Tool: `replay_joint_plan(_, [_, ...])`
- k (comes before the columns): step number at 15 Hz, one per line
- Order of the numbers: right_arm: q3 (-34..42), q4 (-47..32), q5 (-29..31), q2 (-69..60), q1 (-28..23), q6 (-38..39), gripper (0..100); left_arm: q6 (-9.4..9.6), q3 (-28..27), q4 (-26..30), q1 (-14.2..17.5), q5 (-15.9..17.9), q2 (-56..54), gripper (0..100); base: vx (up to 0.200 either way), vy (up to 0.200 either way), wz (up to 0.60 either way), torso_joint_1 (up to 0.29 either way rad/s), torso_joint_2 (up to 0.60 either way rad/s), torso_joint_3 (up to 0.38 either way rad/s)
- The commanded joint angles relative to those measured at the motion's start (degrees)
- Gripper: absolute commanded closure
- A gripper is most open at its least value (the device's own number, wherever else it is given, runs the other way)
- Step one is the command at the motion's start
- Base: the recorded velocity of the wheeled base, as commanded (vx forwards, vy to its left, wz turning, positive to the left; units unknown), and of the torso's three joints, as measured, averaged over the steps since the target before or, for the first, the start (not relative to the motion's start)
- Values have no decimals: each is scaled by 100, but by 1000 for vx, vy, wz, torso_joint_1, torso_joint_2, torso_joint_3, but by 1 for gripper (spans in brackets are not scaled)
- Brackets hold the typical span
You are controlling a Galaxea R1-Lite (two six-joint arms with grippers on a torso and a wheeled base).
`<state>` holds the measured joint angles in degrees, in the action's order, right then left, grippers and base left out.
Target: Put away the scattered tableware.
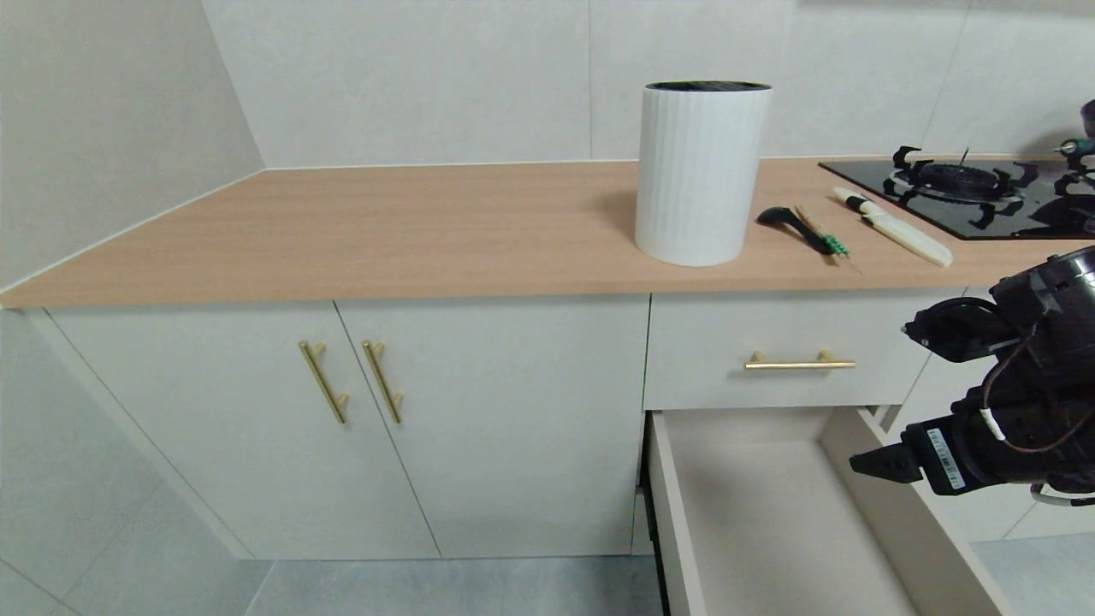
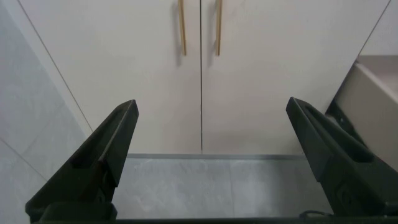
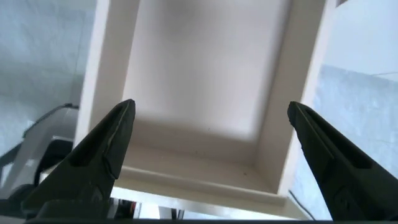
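Note:
A black spoon (image 1: 789,220), a pair of chopsticks (image 1: 821,232) with a green end and a cream-coloured knife (image 1: 896,227) lie on the wooden counter (image 1: 385,231), just right of a tall white ribbed holder (image 1: 698,171). Under them the lower drawer (image 1: 770,513) stands pulled out with nothing in it. My right gripper (image 1: 894,395) hangs open over that drawer's right side; the right wrist view looks between its fingers (image 3: 210,109) into the drawer (image 3: 205,74). My left gripper (image 2: 211,106) is open low in front of the cabinet doors (image 2: 202,68), holding nothing.
A black gas hob (image 1: 967,192) sits at the counter's far right. The upper drawer (image 1: 800,364) is closed, with a gold handle. Two cabinet doors (image 1: 359,385) with gold handles are closed on the left. Tiled walls enclose the counter's back and left.

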<state>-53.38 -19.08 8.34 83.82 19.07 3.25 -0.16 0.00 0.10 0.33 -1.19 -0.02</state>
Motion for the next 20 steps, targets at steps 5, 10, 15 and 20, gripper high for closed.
replay_joint_plan(5, [30,27,-8,29,1,0,0,-2,0,-1,2,-4,2,0,0,0,0,175,-466,-294])
replay_joint_plan(10, [30,36,1,38,1,0,0,-2,0,-1,2,-4,2,0,0,0,0,197,-486,-288])
replay_joint_plan(15, [100,669,80,293,1,44,0,-2,0,-1,2,-4,2,0,0,0,0,148,-317,-177])
replay_joint_plan(20, [-1359,704,528,1066,-184,316,0,-2,0,-1,2,-4,2,0,0,0,0,3,-10,-5])
